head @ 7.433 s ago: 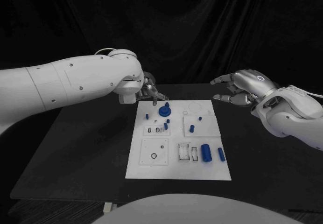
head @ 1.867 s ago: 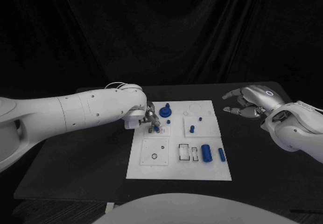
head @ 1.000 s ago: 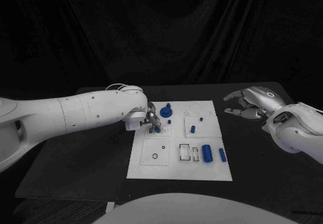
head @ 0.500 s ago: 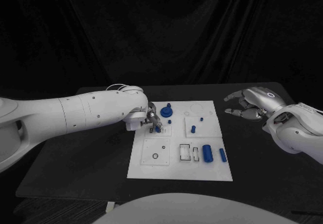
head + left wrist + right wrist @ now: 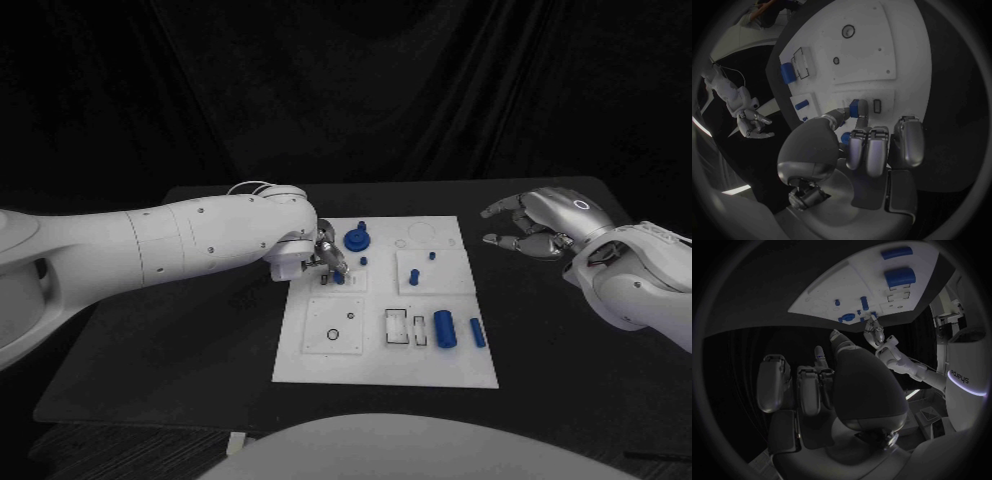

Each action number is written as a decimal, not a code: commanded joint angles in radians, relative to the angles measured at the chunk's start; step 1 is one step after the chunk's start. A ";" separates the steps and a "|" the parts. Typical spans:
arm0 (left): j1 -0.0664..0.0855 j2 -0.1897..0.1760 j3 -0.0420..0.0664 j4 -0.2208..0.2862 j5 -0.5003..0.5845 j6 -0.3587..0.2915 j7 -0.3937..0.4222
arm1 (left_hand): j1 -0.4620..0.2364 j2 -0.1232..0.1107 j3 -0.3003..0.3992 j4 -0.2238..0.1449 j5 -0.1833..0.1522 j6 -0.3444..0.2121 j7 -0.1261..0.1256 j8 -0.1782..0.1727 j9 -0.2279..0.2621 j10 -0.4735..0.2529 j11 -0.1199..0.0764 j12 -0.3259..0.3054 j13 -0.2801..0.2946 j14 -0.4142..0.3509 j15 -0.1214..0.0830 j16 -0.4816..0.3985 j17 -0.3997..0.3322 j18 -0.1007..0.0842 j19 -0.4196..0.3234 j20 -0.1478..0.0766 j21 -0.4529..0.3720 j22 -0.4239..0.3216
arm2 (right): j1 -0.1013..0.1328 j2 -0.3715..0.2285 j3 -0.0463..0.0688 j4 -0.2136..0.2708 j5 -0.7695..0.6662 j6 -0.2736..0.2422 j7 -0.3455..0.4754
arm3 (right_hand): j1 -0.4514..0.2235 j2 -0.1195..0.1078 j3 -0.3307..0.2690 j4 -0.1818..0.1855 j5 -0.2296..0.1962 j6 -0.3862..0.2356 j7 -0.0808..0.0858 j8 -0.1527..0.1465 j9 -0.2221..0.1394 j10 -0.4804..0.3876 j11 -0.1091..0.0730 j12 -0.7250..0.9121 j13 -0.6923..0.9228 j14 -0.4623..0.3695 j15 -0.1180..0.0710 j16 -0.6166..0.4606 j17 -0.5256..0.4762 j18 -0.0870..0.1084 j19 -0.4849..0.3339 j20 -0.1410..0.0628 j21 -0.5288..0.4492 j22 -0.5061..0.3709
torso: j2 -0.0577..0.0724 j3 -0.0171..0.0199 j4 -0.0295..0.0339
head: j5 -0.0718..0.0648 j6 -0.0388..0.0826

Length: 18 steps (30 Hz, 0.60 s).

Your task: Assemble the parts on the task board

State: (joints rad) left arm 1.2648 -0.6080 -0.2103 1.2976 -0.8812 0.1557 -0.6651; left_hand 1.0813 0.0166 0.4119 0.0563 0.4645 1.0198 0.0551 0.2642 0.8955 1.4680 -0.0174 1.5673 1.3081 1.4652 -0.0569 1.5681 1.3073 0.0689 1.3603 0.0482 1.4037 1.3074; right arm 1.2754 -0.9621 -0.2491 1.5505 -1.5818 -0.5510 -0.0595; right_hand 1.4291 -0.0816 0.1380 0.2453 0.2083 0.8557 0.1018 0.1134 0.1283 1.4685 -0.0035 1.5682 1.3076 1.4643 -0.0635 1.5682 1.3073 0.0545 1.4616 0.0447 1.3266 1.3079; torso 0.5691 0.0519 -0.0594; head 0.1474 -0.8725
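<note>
The white task board lies in the middle of the black table. My left hand is over the board's far left part and pinches a small blue peg upright, its lower end at the board's surface. In the left wrist view the peg sits between the thumb and fingertips of the left hand, close to a small slot. My right hand hovers off the board's right edge, fingers apart, holding nothing; the right wrist view shows its palm.
On the board stand a round blue part at the back, short pegs in the right plate, and two blue cylinders near the front right. Black table surrounds the board.
Since the oldest frame my left hand has come from the board's far edge nearer, down to its far left plate. Over the last second it holds almost still with the peg. Right hand has moved a little since the oldest frame.
</note>
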 commanded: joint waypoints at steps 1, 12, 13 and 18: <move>-0.010 0.001 -0.005 0.000 0.000 -0.004 0.006 | -0.002 0.010 0.019 -0.010 0.003 0.001 -0.006 -0.004 -0.001 0.103 0.000 0.004 0.263 0.106 -0.003 0.003 0.263 -0.004 0.000 0.005 -0.006 0.068 | -0.003 -0.001 0.001 -0.001 -0.003 0.006 -0.021 | -0.007 0.005 -0.003 -0.006 -0.002 0.007 0.000 0.006 -0.002 0.102 0.007 0.003 0.263 0.106 0.006 0.003 0.263 0.002 -0.003 0.007 -0.005 0.188 | 0.000 0.0006 0.0003 | 0.001 0.000; -0.012 0.003 -0.005 -0.001 0.000 -0.004 0.010 | -0.002 0.010 0.019 -0.011 0.003 0.001 -0.006 -0.004 -0.001 0.103 0.000 0.004 0.263 0.106 -0.003 0.003 0.263 -0.004 -0.001 0.005 -0.007 0.068 | -0.005 -0.001 0.001 -0.002 0.005 0.001 -0.019 | -0.008 0.005 -0.003 -0.006 -0.003 0.008 0.001 0.006 -0.002 0.102 0.008 0.003 0.263 0.106 0.006 0.003 0.263 0.001 -0.002 0.007 -0.004 0.189 | 0.000 -0.0003 -0.0005 | -0.001 0.000; -0.012 0.004 -0.005 -0.001 0.000 -0.005 0.010 | -0.002 0.010 0.019 -0.011 0.003 0.001 -0.006 -0.004 -0.001 0.103 0.000 0.004 0.263 0.106 -0.003 0.003 0.263 -0.004 -0.001 0.005 -0.007 0.068 | -0.005 -0.001 0.001 -0.003 0.005 0.001 -0.019 | -0.008 0.005 -0.003 -0.006 -0.003 0.008 0.001 0.006 -0.002 0.102 0.008 0.003 0.263 0.106 0.006 0.003 0.263 0.001 -0.002 0.007 -0.004 0.189 | 0.000 -0.0002 -0.0005 | -0.002 0.000; -0.012 0.005 -0.005 -0.001 0.000 -0.007 0.011 | -0.002 0.009 0.020 -0.011 0.003 0.001 -0.006 -0.005 -0.001 0.103 0.000 0.004 0.263 0.106 -0.003 0.003 0.263 -0.004 0.000 0.005 -0.006 0.068 | -0.006 -0.001 0.001 -0.003 0.006 0.003 -0.019 | -0.008 0.005 -0.003 -0.006 -0.003 0.008 0.001 0.006 -0.002 0.102 0.008 0.003 0.263 0.106 0.006 0.003 0.263 0.001 -0.002 0.007 -0.004 0.189 | 0.000 0.0003 -0.0004 | -0.004 0.000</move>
State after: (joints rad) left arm 1.2622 -0.6063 -0.2105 1.2969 -0.8814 0.1509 -0.6597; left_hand 1.0813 0.0166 0.4147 0.0590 0.4647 1.0202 0.0557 0.2644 0.8952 1.4680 -0.0174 1.5673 1.3082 1.4652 -0.0569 1.5682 1.3073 0.0688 1.3603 0.0481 1.4037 1.3073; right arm 1.2719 -0.9623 -0.2490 1.5477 -1.5770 -0.5499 -0.0605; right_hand 1.4291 -0.0816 0.1353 0.2425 0.2083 0.8557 0.1018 0.1134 0.1276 1.4648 0.0001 1.5682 1.3075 1.4643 -0.0635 1.5682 1.3073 0.0546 1.4616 0.0447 1.3266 1.3077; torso 0.5687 0.0519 -0.0594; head 0.1442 -0.8725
